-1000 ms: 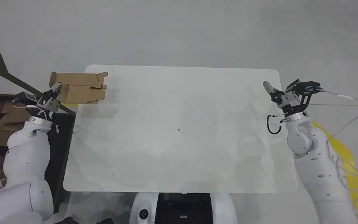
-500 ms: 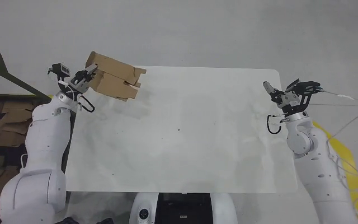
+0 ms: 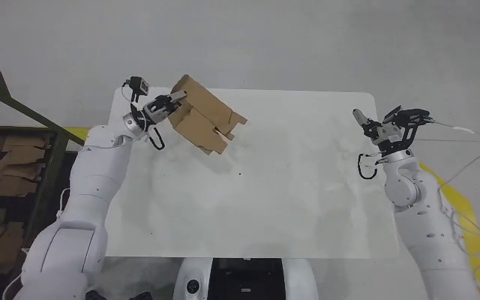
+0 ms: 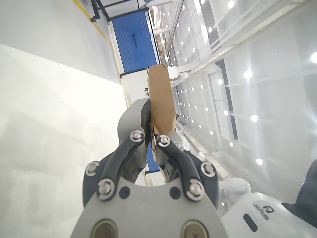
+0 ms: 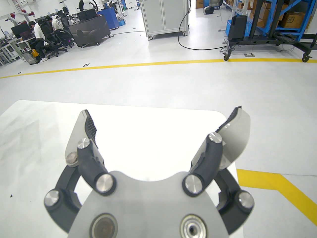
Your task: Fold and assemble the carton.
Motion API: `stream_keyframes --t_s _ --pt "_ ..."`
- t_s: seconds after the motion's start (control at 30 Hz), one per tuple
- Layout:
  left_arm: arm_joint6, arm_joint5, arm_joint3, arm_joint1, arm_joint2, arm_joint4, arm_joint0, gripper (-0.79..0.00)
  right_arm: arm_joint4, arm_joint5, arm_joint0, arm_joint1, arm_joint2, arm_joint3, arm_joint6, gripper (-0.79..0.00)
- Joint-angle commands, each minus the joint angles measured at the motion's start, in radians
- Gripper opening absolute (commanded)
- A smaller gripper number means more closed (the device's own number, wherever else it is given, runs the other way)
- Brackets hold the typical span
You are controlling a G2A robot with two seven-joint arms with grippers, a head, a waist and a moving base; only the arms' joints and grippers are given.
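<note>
A flattened brown carton (image 3: 205, 116) hangs tilted in the air over the far left part of the white table (image 3: 300, 195). My left gripper (image 3: 175, 101) is shut on the carton's far-left edge. In the left wrist view the carton (image 4: 161, 101) shows edge-on, pinched between the two fingers of my left gripper (image 4: 151, 120). My right gripper (image 3: 379, 122) stands open over the table's far right edge, holding nothing. In the right wrist view that right gripper (image 5: 162, 122) has its fingers spread wide above the table's corner.
A stack of flat brown cartons (image 3: 22, 157) lies on a low stand off the table's left side. A yellow floor line (image 5: 267, 182) runs past the table's right corner. The table surface (image 5: 37, 134) is bare white.
My left arm has swung the carton from beyond the table's left edge rightwards and inwards, over the far left of the table, turning it. The right arm has not moved.
</note>
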Motion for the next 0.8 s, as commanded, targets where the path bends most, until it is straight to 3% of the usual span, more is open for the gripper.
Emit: stream_keyframes --t_s 0.0,0.43,0.77 --pt "0.012 0.0 -0.029 -0.011 0.037 0.013 0.003 -0.785 0.0 0.0 0.0 0.0 0.0 0.0 0.0 0.0" --pt "0.045 0.008 -0.199 -0.069 0.23 0.095 0.024 -0.785 0.0 0.0 0.0 0.0 0.0 0.0 0.0 0.0" --pt "0.058 -0.005 -0.218 -0.079 0.259 0.113 0.031 -0.785 0.0 0.0 0.0 0.0 0.0 0.0 0.0 0.0"
